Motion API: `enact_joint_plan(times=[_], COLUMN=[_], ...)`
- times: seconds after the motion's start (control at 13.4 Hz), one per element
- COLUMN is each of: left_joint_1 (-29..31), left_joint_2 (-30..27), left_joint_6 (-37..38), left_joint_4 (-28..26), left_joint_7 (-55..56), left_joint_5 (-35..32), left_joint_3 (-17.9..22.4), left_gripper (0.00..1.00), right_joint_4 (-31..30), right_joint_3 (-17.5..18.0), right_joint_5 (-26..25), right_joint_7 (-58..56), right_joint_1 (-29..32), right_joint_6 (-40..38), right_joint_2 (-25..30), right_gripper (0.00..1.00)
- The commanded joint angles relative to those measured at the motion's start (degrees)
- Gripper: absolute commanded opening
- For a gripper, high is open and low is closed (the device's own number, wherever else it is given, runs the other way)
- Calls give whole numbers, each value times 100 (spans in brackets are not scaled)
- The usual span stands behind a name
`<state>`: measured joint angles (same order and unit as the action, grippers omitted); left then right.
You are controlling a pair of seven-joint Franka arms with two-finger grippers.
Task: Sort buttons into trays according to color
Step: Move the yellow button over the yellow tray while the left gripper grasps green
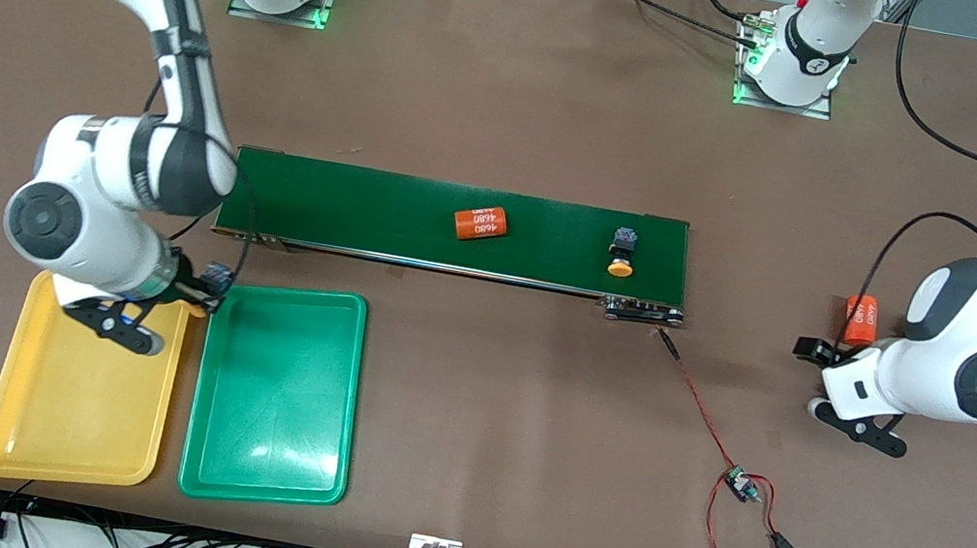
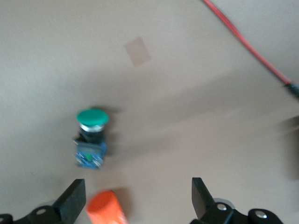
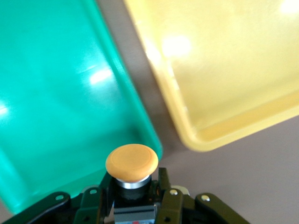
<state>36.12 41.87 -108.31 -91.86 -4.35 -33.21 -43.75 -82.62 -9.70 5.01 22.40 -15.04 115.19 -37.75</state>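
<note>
Sorting barely begun: both trays are lying empty at the lower left of the front view

The right gripper point(image 3: 133, 193) is clamping an orange-yellow button point(image 3: 131, 163) over the gap between the yellow tray point(image 1: 76, 405) and the green tray point(image 1: 276, 397); another orange-yellow button point(image 1: 622, 252) is sitting on the conveyor belt point(image 1: 342, 207); the left gripper point(image 2: 138, 200) is hovering, jaws apart, over a green button point(image 2: 91, 135) at the right

In the front view the left arm's wrist hides the green button point(image 2: 92, 135) entirely and covers part of the orange cylinder point(image 1: 861, 318) beside it. The left wrist view is blurred, and its edge cuts off that cylinder and the spread fingers of the left tool point(image 2: 138, 196). The right tool point(image 3: 133, 189) grips an orange-yellow button point(image 3: 131, 163) whose body is mostly buried between the fingers. The green tray point(image 3: 56, 93) and the yellow tray point(image 3: 224, 70) run off the right wrist view's edges. The circuit board point(image 1: 740, 483) on the tabletop point(image 1: 513, 121) is small but can be made out.
</note>
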Motion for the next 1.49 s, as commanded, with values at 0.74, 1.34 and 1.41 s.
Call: enact_joint_plan(times=[0.74,1.34,1.41], left_joint_1=[228,202,176], left_joint_2=[435,436,410], left_joint_6=[-1587,-1536,-1527], left_joint_4=[-534,-517,-473], left_joint_7=[-1947,-2351,-2334], left_joint_5=[-352,-344,-344], left_joint_3=[886,877,860], left_gripper=[100,19,19], right_joint_4=[229,229,229], right_joint_3=[92,100,100], right_joint_5=[-79,-35,-18], right_joint_7=[-3706,-3726,-3726], right_joint_1=[1424,1241,1232], right_joint_6=[1689,1139,1103], right_joint_2=[-1041,-744,-638], right_gripper=[0,100,100])
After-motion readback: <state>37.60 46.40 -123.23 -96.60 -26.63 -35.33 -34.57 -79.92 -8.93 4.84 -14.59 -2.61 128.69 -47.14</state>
